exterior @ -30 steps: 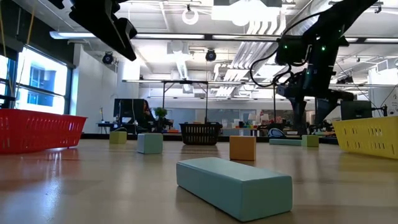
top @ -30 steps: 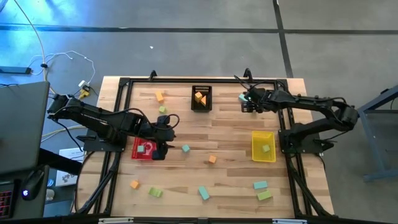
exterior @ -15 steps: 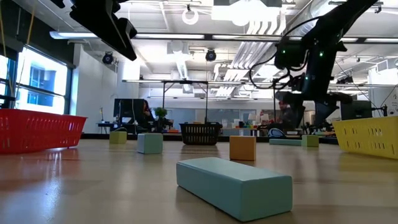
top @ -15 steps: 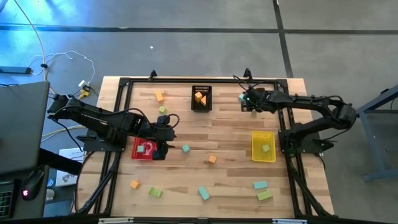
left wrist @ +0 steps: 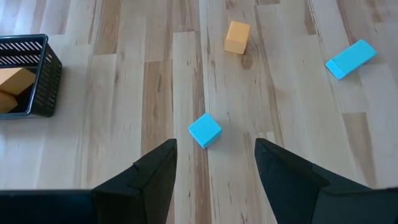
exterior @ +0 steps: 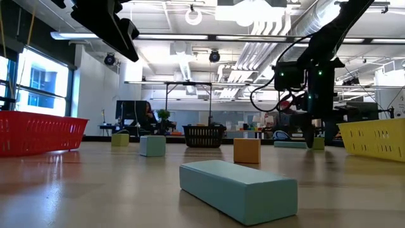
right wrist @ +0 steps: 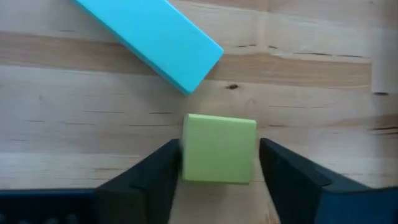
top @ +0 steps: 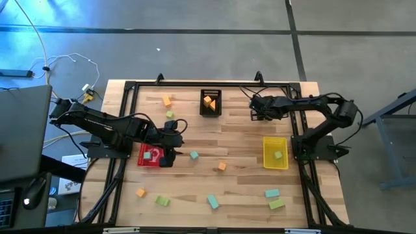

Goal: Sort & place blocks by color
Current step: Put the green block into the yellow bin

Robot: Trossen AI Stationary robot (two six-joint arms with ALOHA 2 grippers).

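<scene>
The right gripper [right wrist: 217, 177] is down at the table near its far edge, its two dark fingers standing on either side of a light green cube [right wrist: 219, 148], close against its sides. Whether they already press it cannot be told. A teal bar [right wrist: 149, 37] lies just beyond the cube.

The left gripper [left wrist: 214, 171] hangs released and empty beside the red basket [top: 144, 158], with a blue cube [left wrist: 204, 130] on the wood ahead of it, then an orange cube [left wrist: 237, 37] farther off.

Sorting looks partly done. The black basket [top: 210, 103] holds orange blocks, the yellow basket [top: 274, 153] holds one green block, and the red basket holds something pale that is hard to make out. Roughly ten blocks remain scattered across the table [top: 240, 140], mostly along the near edge and the far left.

The right arm hides the green cube from above.
</scene>
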